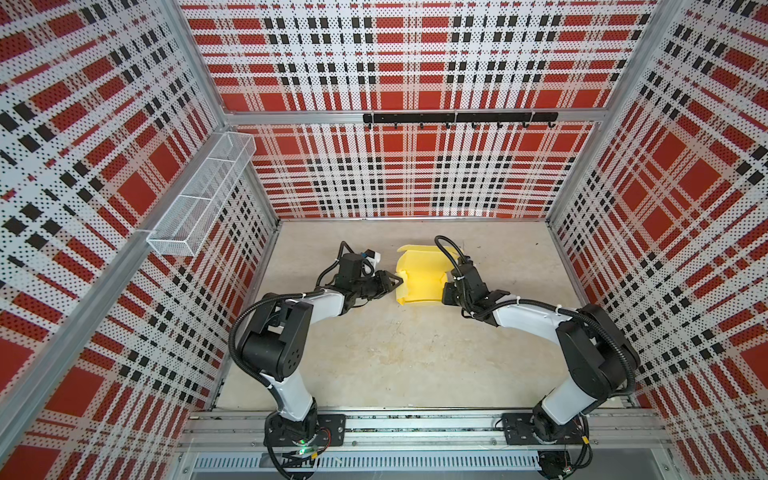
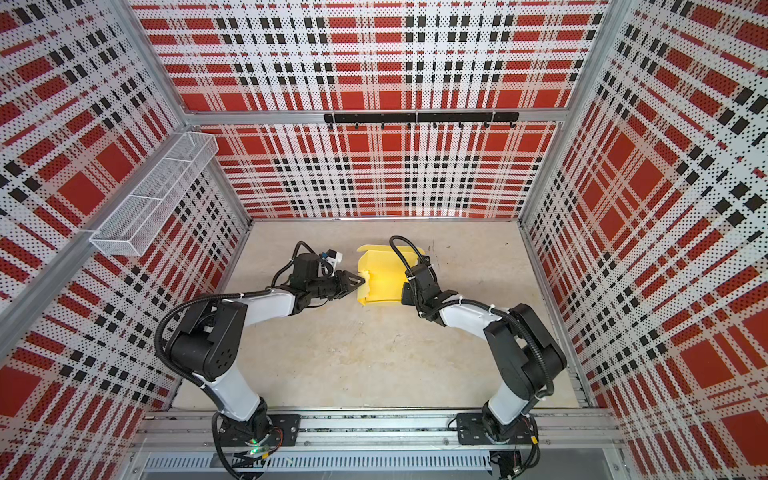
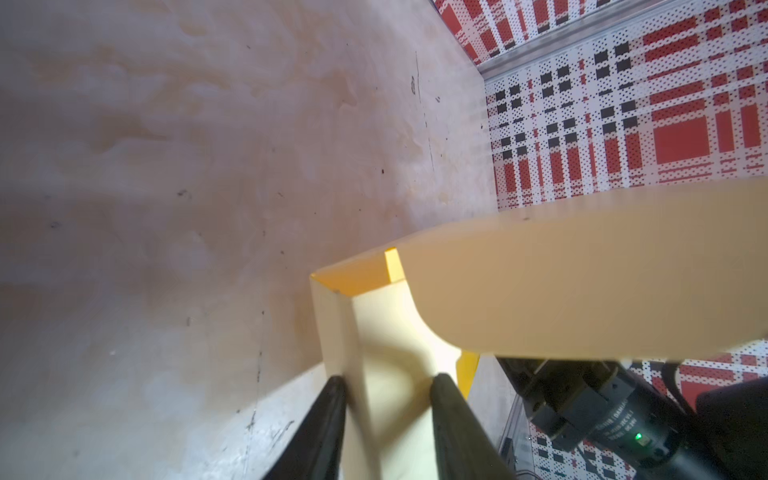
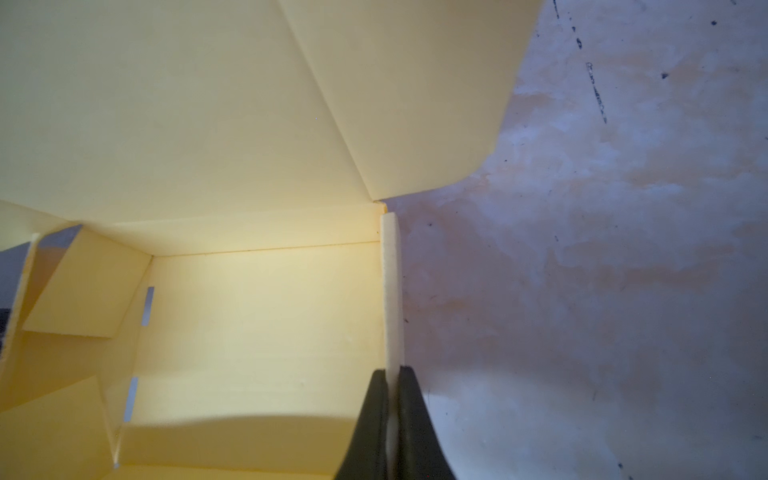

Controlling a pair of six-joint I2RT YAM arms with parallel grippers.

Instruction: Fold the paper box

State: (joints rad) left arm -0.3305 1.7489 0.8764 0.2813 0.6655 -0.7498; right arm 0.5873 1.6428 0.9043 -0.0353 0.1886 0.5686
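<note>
The paper box, pale yellow card, lies half formed at the middle of the table, with its far flap raised. In both top views my left gripper reaches in at the box's left wall. In the left wrist view the left gripper is open, and its fingers straddle a folded-over strip of the box. My right gripper is at the right wall, mostly hidden under its wrist. In the right wrist view the right gripper is shut on the thin upright wall of the box, whose floor has slots.
A white wire basket hangs on the left wall and a black hook rail on the back wall. Plaid perforated walls enclose the table on three sides. The arms' base rail runs along the front.
</note>
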